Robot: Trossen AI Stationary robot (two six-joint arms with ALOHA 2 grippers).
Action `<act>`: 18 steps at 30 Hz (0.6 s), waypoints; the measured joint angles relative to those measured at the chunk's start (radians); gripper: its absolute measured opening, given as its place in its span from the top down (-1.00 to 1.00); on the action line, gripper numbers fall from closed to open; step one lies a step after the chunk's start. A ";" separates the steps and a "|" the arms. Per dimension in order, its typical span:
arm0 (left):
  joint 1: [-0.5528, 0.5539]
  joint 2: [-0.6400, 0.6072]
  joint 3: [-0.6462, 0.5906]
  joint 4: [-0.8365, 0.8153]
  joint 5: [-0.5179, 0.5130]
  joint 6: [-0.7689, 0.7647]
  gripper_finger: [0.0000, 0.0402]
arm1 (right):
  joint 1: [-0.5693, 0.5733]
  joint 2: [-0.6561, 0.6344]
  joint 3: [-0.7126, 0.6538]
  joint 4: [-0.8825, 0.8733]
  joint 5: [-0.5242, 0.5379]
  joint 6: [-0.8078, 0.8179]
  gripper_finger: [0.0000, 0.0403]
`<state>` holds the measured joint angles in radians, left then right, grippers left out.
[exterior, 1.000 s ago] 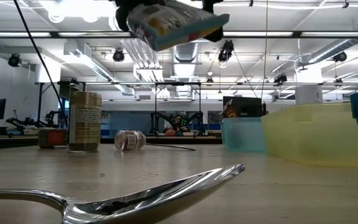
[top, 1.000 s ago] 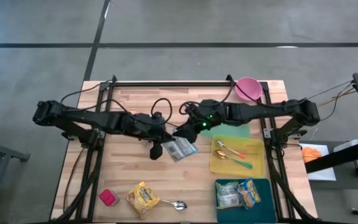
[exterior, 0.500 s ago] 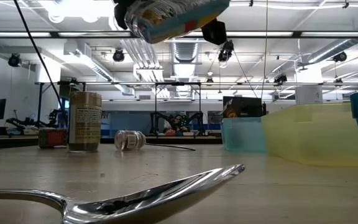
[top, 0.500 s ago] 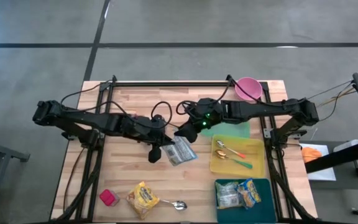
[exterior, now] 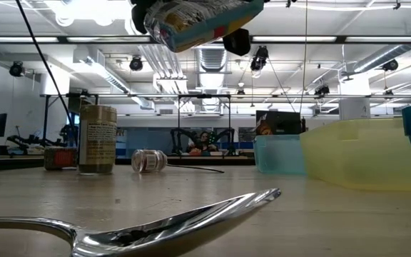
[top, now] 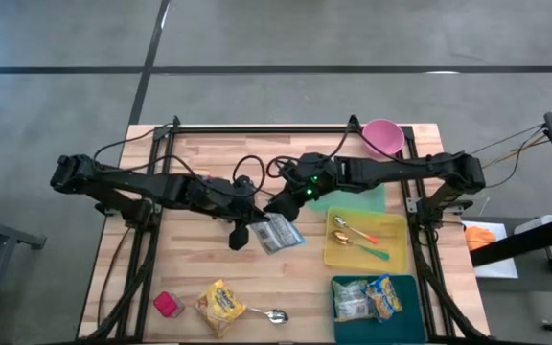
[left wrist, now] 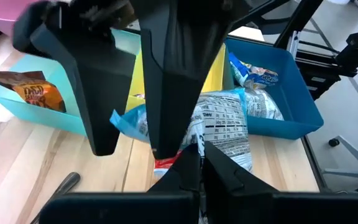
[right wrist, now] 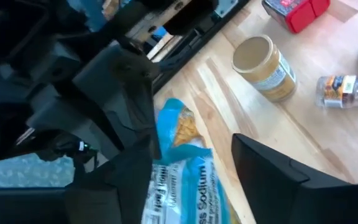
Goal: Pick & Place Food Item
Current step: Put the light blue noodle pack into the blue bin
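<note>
the left claw (top: 257,228) pinched the snack bag (top: 278,231) above the bench (top: 199,278); the right claw (top: 278,203) straddled it, fingers parted.

Pink bowl (top: 382,136) at table's far right corner. Spoons (top: 355,237) in yellow tray (top: 397,257). Red block (top: 168,305) near front left edge. Upright can (exterior: 97,139), toppled jar (exterior: 148,160) beside it. Big spoon (exterior: 141,230) in foreground.
</note>
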<state>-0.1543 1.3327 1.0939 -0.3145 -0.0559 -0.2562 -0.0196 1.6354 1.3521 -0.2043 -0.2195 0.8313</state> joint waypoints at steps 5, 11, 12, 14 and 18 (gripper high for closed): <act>0.000 0.000 0.000 -0.001 0.000 -0.001 0.99 | 0.000 -0.008 0.000 0.001 -0.005 -0.026 0.33; 0.000 0.000 0.000 -0.001 0.000 -0.001 0.99 | 0.000 -0.006 0.000 0.001 -0.032 -0.054 0.88; 0.000 0.000 0.000 -0.001 0.000 -0.001 0.99 | 0.001 -0.006 0.000 0.001 -0.036 -0.060 0.91; 0.000 0.000 0.000 -0.001 0.000 -0.002 0.99 | 0.002 -0.006 0.000 0.002 -0.040 -0.066 0.93; 0.000 0.000 0.000 -0.001 -0.003 -0.002 0.99 | 0.002 -0.006 0.000 0.001 -0.043 -0.076 0.96</act>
<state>-0.1543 1.3327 1.0939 -0.3157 -0.0590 -0.2582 -0.0177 1.6290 1.3521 -0.2031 -0.2623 0.7555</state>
